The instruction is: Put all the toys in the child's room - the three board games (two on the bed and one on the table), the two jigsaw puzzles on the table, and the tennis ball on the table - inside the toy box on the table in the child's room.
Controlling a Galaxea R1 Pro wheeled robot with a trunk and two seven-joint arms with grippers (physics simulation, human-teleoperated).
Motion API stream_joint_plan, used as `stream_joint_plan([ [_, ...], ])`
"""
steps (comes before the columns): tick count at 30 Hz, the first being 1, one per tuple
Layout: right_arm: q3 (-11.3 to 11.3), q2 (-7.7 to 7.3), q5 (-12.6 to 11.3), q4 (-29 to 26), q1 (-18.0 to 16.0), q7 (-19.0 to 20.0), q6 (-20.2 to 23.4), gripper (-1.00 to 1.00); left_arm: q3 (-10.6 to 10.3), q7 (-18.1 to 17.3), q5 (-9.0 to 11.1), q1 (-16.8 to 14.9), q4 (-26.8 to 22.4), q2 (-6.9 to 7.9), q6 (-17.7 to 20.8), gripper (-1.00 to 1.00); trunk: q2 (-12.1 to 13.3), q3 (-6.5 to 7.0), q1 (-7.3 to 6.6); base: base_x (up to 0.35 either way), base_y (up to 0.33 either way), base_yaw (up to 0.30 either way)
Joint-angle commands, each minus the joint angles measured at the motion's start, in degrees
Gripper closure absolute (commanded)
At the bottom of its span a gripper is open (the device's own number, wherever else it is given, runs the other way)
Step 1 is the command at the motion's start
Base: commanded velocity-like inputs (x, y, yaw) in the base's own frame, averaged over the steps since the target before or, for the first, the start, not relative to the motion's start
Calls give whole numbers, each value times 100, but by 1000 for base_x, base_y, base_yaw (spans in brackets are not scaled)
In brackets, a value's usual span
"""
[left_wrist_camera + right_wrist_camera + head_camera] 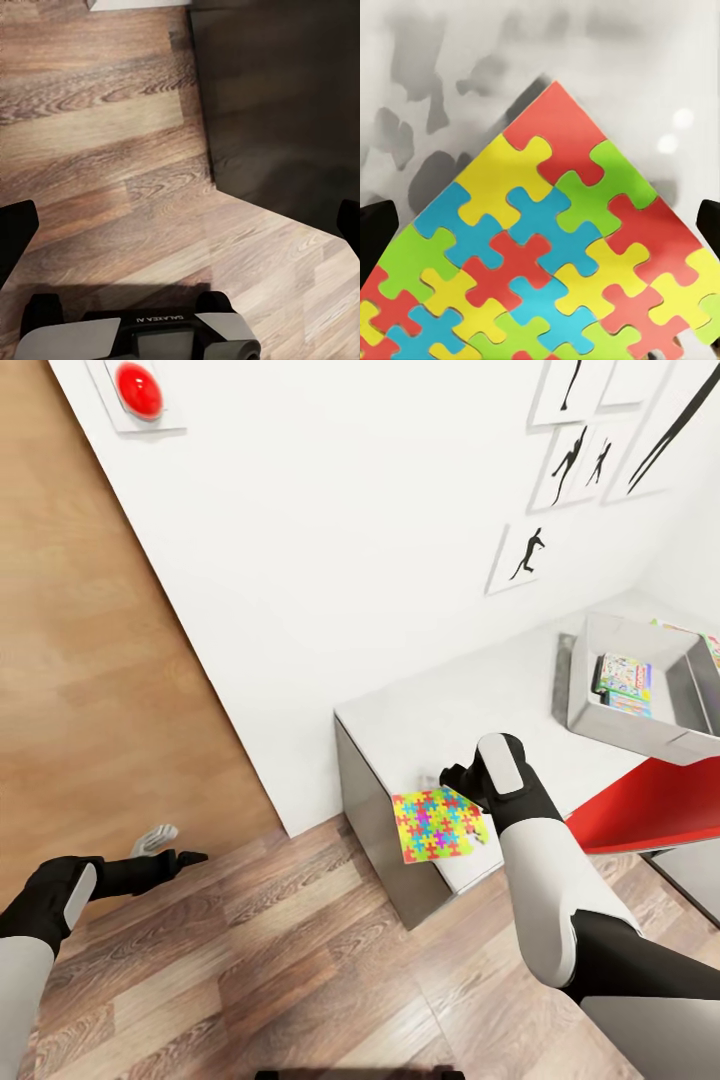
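A jigsaw puzzle [434, 825] of red, yellow, blue and green pieces lies flat at the near corner of the table [430, 725], part of it sticking out past the edge. My right gripper [453, 803] hovers just over it, open, one finger on each side. In the right wrist view the puzzle [547, 262] spreads between the wide-apart fingertips [376, 225] on the pale top. The grey toy box [640, 730] stands farther right on the table with board games [625, 680] inside. My left gripper [175, 847] is open and empty over the wood floor [112, 150].
A red object [650, 805] juts in beside my right arm, below the toy box. White wall [330, 560] with black silhouette pictures [525, 555] backs the table. A red button [140, 388] sits high on the wall. A colourful flat item [712, 645] shows behind the box.
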Motion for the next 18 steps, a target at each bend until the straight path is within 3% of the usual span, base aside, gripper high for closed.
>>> stream_joint_plan([
  [1, -15, 3, -59, -7, -6, -60, 4, -100, 13, -4, 24, -4, -1, -1, 48, -100, -10, -9, 3, 0, 68, 0],
  [18, -16, -45, -59, -18, -8, -60, 4, -100, 13, -4, 24, -4, -1, -1, 36, -100, -10, -9, 3, 0, 12, 0],
])
